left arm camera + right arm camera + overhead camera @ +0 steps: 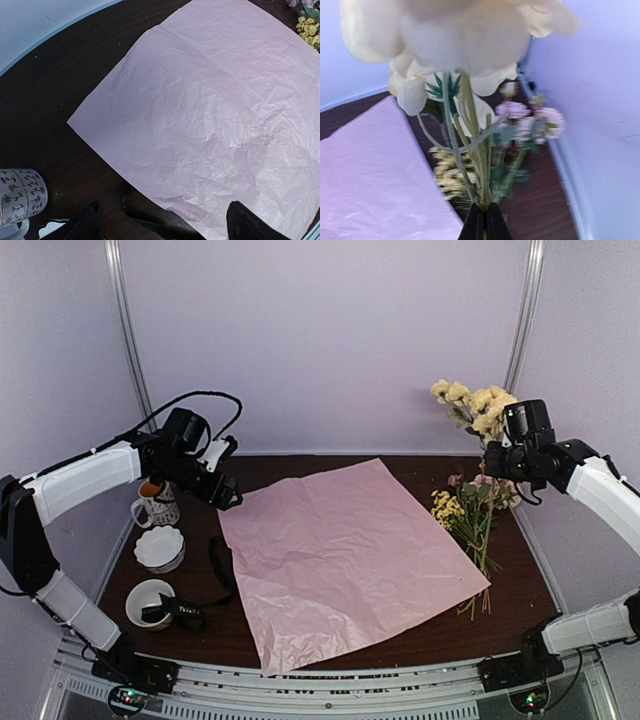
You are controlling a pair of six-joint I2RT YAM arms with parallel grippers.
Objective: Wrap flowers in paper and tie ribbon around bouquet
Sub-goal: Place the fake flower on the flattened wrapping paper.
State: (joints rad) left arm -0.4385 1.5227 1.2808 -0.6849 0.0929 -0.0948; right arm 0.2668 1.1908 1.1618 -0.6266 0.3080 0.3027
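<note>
Right gripper [484, 219] pinches flowers [460, 35] by stems, blooms ahead of it.

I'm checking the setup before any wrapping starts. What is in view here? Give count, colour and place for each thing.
paper: one, lilac-pink, flat mid-table
lying flowers: one bunch, yellow and pink, green stems, on the table right of the paper
lifted flowers: one sprig, cream-yellow, held up at far right
ribbon: one, black, near left, trailing from the round bowl
mug: one, white with dark print, left edge
scalloped dish: one, white, in front of the mug
round bowl: one, white, near left
table: one, dark brown
left gripper: one, black, open, above the paper's left corner
right gripper: one, black, shut on the lifted flowers' stems
</note>
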